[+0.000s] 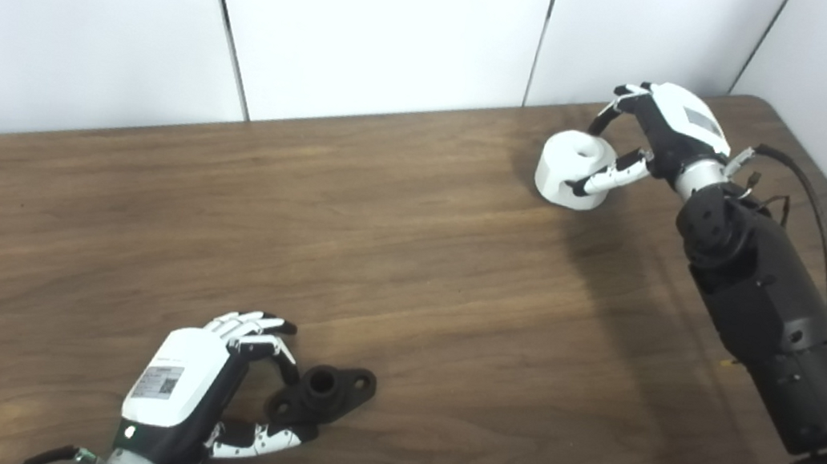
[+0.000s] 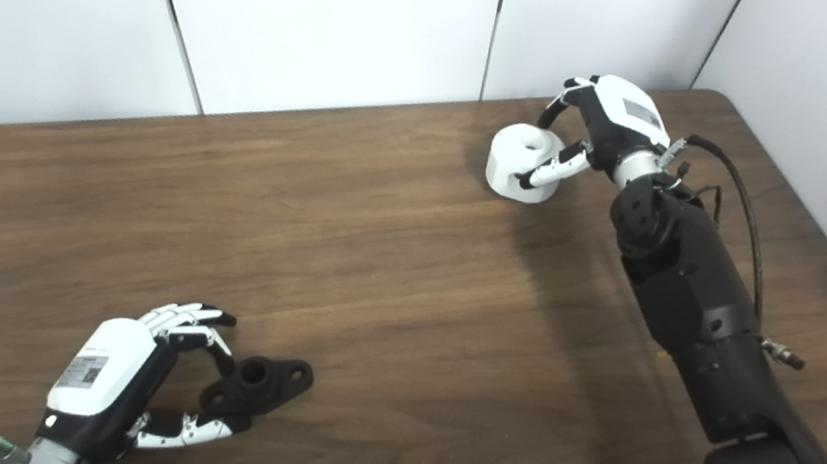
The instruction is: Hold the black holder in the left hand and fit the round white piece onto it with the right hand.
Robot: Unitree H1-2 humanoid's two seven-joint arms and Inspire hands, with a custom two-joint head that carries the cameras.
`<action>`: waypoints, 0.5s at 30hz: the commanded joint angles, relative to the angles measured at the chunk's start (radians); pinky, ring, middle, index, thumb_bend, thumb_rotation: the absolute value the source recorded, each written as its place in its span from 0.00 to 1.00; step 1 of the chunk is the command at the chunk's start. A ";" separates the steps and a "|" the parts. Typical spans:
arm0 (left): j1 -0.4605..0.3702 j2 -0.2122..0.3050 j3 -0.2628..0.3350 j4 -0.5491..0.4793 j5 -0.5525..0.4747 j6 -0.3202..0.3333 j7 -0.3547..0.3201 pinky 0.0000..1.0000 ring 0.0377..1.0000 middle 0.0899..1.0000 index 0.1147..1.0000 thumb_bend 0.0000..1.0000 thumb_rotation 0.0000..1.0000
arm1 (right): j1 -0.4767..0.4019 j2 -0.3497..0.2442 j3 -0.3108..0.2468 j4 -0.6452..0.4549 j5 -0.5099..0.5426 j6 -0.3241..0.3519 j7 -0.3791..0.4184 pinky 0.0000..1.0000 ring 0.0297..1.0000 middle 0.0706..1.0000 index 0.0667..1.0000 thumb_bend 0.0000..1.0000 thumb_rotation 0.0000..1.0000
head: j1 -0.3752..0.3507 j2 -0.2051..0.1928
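Observation:
The black holder (image 1: 322, 395) lies flat on the wooden table (image 1: 454, 286) near the front left. My left hand (image 1: 197, 388) sits just left of it, open. Its fingers (image 1: 262, 332) curl above the holder's near lobe and its thumb (image 1: 263, 437) reaches under it. The holder still rests on the table. The round white piece (image 1: 570, 165), with a hole in its top, stands at the back right. My right hand (image 1: 658, 133) is closed around it, fingers over its far rim and thumb (image 1: 607, 177) pressed along its near side.
White wall panels (image 1: 378, 25) run close behind the table's back edge. The right forearm (image 1: 759, 305) with its cable stretches along the table's right side. The table's right edge and front corner lie near that arm.

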 commanded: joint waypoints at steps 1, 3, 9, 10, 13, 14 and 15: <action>0.038 0.019 -0.003 0.053 0.034 0.064 -0.061 0.84 0.84 0.78 0.42 0.52 0.05 | -0.033 -0.024 -0.023 -0.021 0.006 -0.021 -0.031 0.79 0.98 0.90 0.54 0.90 0.19 | -0.001 0.001; 0.038 0.018 -0.002 0.051 0.035 0.066 -0.063 0.84 0.84 0.78 0.42 0.52 0.05 | -0.033 -0.023 -0.024 -0.019 0.007 -0.021 -0.031 0.80 0.98 0.89 0.54 0.90 0.19 | -0.001 0.001; 0.036 0.016 -0.003 0.051 0.040 0.068 -0.065 0.84 0.84 0.78 0.42 0.52 0.05 | -0.032 -0.026 -0.021 -0.014 0.011 -0.023 -0.030 0.80 0.98 0.89 0.54 0.90 0.19 | 0.000 0.000; 0.035 0.016 -0.004 0.052 0.041 0.069 -0.067 0.84 0.84 0.78 0.42 0.52 0.05 | -0.032 -0.026 -0.021 -0.013 0.013 -0.022 -0.028 0.80 0.98 0.89 0.54 0.90 0.19 | 0.000 0.001; 0.034 0.016 -0.005 0.054 0.044 0.069 -0.068 0.84 0.85 0.78 0.42 0.52 0.05 | -0.031 -0.028 -0.019 -0.012 0.014 -0.023 -0.026 0.80 0.98 0.89 0.54 0.91 0.19 | 0.000 0.001; 0.034 0.016 -0.005 0.054 0.044 0.068 -0.067 0.84 0.85 0.78 0.42 0.52 0.05 | -0.031 -0.029 -0.018 -0.012 0.014 -0.024 -0.026 0.80 0.98 0.89 0.54 0.91 0.19 | 0.000 0.001; 0.035 0.016 -0.005 0.054 0.043 0.068 -0.067 0.84 0.85 0.78 0.42 0.52 0.05 | -0.030 -0.030 -0.017 -0.013 0.014 -0.023 -0.024 0.80 0.98 0.89 0.54 0.91 0.19 | 0.000 0.001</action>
